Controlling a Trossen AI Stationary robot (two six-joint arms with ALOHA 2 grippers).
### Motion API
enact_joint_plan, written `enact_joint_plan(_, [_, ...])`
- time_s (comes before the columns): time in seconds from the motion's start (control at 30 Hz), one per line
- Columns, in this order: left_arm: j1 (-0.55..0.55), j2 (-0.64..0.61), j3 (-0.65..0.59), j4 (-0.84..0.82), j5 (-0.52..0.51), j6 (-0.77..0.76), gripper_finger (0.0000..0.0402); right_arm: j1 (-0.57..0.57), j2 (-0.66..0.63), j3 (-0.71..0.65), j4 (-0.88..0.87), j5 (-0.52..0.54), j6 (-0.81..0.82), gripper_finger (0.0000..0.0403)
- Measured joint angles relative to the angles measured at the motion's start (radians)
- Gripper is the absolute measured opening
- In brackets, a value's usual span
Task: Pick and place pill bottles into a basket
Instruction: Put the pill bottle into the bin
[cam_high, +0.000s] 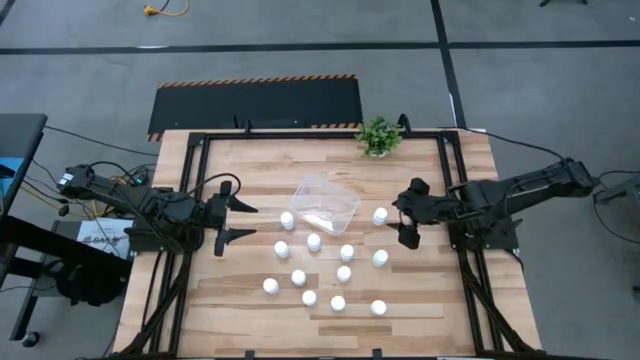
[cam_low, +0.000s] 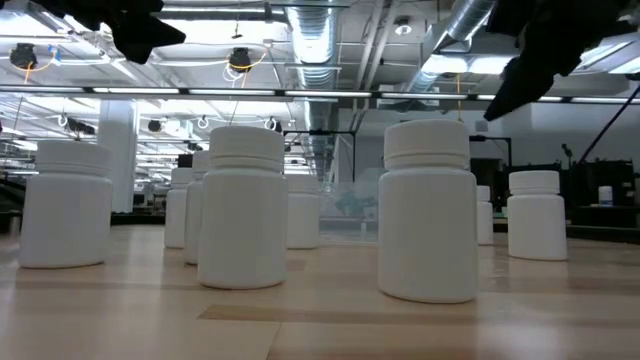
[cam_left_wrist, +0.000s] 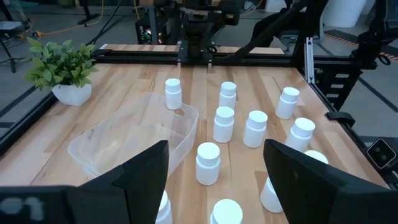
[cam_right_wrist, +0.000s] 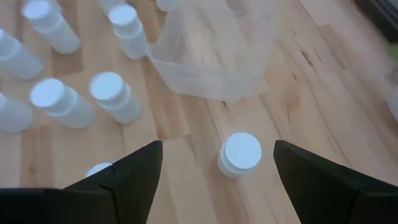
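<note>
Several white pill bottles (cam_high: 314, 242) stand upright on the wooden table, spread from its middle toward its near edge. The clear basket (cam_high: 325, 202) sits on the table just beyond them, with nothing in it. My right gripper (cam_high: 408, 213) is open above the table at the right, over a lone bottle (cam_right_wrist: 240, 153) that stands right of the basket (cam_right_wrist: 211, 56). My left gripper (cam_high: 238, 222) is open at the left, facing the bottles (cam_left_wrist: 208, 163) and the basket (cam_left_wrist: 134, 138).
A small green potted plant (cam_high: 378, 136) stands at the table's far edge. Black frame rails (cam_high: 455, 190) run along the table's left, right and far sides. Bare wood lies left of the bottles and along the near edge.
</note>
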Motion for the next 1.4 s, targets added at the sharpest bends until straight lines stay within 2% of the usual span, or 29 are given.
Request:
enact_joint_plan(0.27, [0.0,0.0,0.0,0.048,-0.002,0.0,0.0251,-0.062,0.097,0.0,0.024,-0.096,-0.012,0.0301])
enact_joint_plan(0.7, [0.0,0.0,0.0,0.045,-0.032,-0.008,0.0251,-0.121,0.117,0.0,0.03,-0.099,-0.181,0.0301])
enact_joint_plan(0.97, [0.0,0.0,0.0,0.044,-0.043,-0.018,0.0251,-0.174,0.119,0.0,0.003,-0.129,-0.212,0.0301])
enact_joint_plan(1.17, [0.0,0.0,0.0,0.043,-0.046,-0.018,0.0251,-0.204,0.177,0.0,-0.003,-0.18,-0.251,0.0301])
enact_joint_plan(1.4, [0.0,0.0,0.0,0.042,-0.06,-0.035,0.0251,-0.205,0.257,0.0,0.028,-0.177,-0.297,0.0301])
